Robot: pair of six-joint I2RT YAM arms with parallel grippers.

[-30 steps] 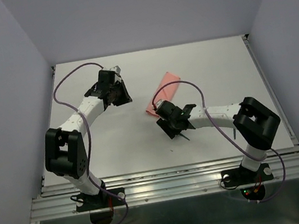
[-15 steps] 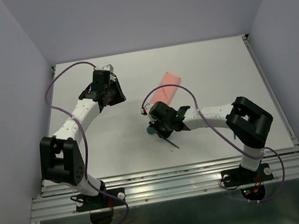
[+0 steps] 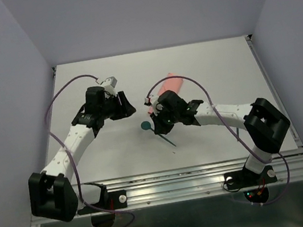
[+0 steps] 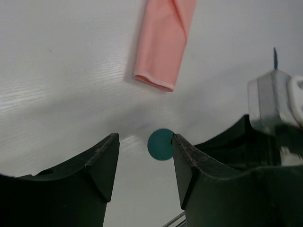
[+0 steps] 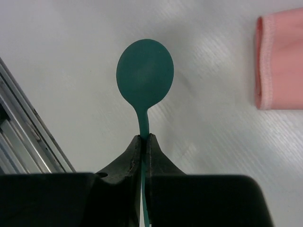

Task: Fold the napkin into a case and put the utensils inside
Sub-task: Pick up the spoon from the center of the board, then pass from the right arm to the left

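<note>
Right gripper [image 5: 145,137] pinches the teal spoon [image 5: 145,71] near the case [image 4: 163,42]; left gripper [image 4: 144,151] gapes alongside.

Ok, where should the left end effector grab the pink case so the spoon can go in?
Probably the hemmed short end of the case facing the spoon: pinch its top layer from the left end effector's own side; the right end effector, shut on the spoon, crowds the other.

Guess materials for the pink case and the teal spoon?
The case looks like thin cloth, matte salmon pink: soft rolled folds, stitched hem at its end. The spoon is probably thin hard plastic, dark teal, smooth with a dull finish: flat bowl, sliver-thin handle pinched in the right gripper.
</note>
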